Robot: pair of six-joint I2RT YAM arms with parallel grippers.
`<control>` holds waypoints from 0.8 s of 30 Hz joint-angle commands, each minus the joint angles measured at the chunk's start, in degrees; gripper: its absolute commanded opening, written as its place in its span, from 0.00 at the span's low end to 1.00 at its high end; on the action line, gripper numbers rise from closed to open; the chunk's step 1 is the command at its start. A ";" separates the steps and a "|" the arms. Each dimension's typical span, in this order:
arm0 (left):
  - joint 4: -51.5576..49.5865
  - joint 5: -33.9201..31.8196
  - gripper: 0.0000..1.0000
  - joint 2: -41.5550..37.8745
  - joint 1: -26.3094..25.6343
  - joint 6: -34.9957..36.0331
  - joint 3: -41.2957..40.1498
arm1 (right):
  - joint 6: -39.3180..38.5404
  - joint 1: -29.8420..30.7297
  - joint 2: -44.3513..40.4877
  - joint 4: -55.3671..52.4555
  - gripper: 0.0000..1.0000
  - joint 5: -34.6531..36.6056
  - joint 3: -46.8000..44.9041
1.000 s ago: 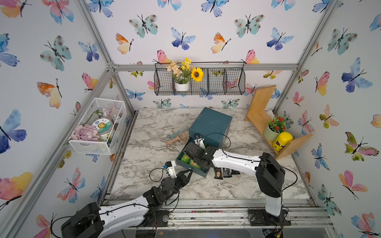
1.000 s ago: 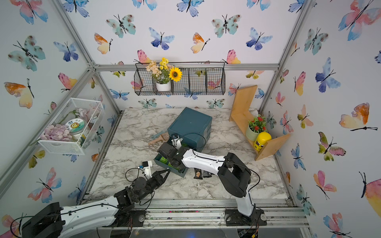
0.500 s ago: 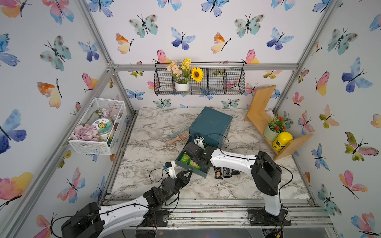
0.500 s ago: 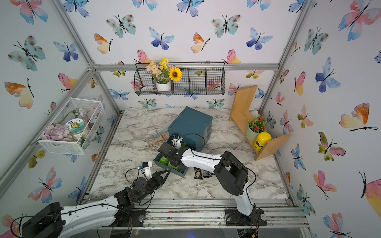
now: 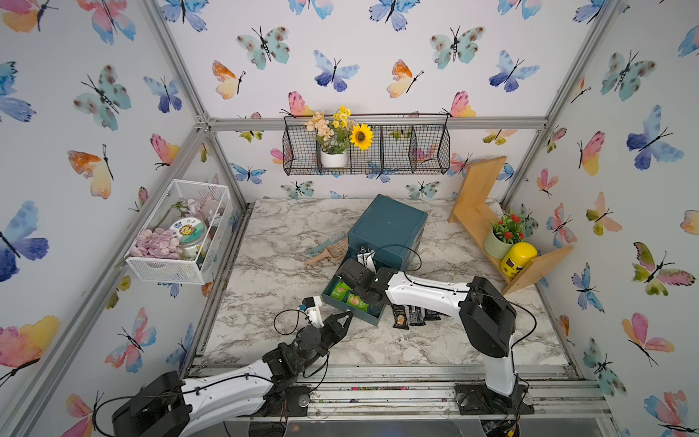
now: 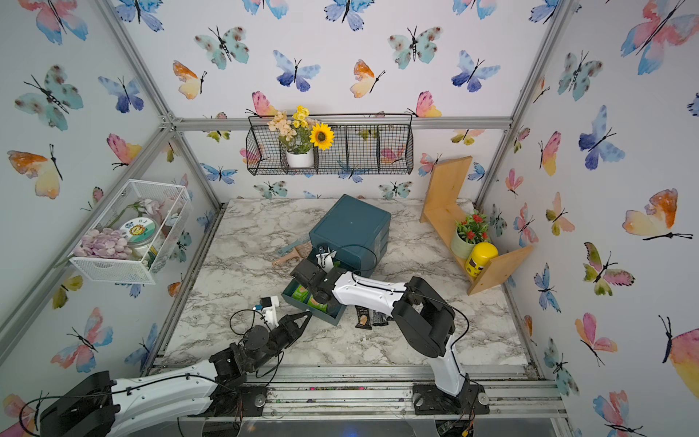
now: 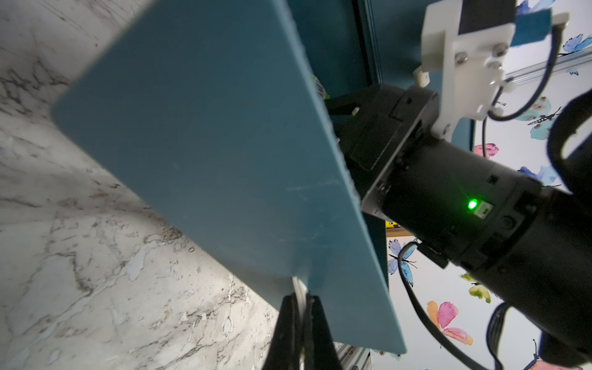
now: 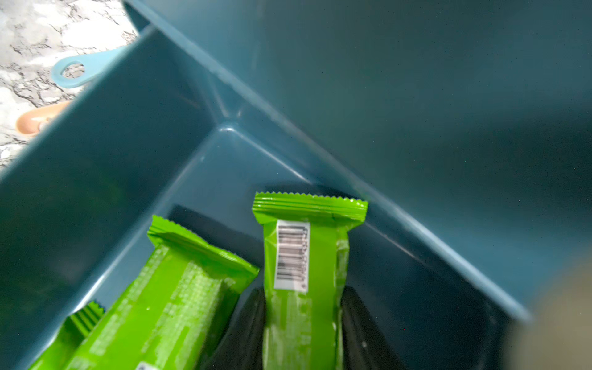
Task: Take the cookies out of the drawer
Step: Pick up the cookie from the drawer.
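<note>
- The drawer stands pulled out from the bottom of the teal cabinet on the marble bench.
- The right claw reaches down inside the drawer. It is closing on a green packet that lies barcode side up, with a dark finger against each long edge.
- Two more green cookies lie just beside that packet, towards the drawer's side wall. In both top views, green wrappers show face up next to the claw's body.
- Three black packets lie on the bench just outside the drawer's front corner, under the right arm and apart from both claws.
- The left claw is fully closed, pinching a thin pale tab at the edge of the drawer's front panel, low over the bench.
</note>
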 commanded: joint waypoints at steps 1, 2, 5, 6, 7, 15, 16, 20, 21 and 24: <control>1.47 -1.79 0.00 -0.35 -0.18 0.99 0.30 | 0.17 -1.82 0.81 -1.15 0.33 -0.83 -0.07; 1.41 -1.88 0.00 -0.35 -0.20 1.01 0.39 | -0.18 -1.82 0.27 -1.29 0.32 -2.61 -0.18; 1.32 -2.28 0.00 -0.44 -0.17 1.21 0.64 | -1.57 -1.82 -1.87 -1.43 0.30 -4.38 -0.92; 1.26 -2.51 0.00 -0.44 -0.18 1.24 0.79 | -2.33 -1.74 -2.67 -1.59 0.30 -5.31 -1.16; 1.07 -2.68 0.00 -0.47 -0.18 1.29 0.96 | -2.56 -1.57 -3.37 -2.04 0.30 -5.97 -1.21; -0.35 -4.00 0.00 -0.83 -0.10 2.33 2.20 | -5.43 -0.18 -11.45 -1.78 0.29 -10.04 -4.36; -0.43 -4.04 0.00 -0.74 -0.07 2.42 2.31 | -5.70 -0.03 -12.19 -1.61 0.29 -10.73 -4.58; -0.52 -4.56 0.00 -0.37 -0.10 2.42 2.77 | -6.79 1.43 -14.99 -1.12 0.28 -12.88 -5.08; -0.55 -4.64 0.00 -0.39 -0.09 2.54 2.96 | -6.90 1.87 -15.56 -1.25 0.28 -13.07 -5.08; -1.15 -4.83 0.00 -0.46 -0.09 2.97 3.56 | -6.97 3.06 -17.51 -1.92 0.28 -13.41 -5.32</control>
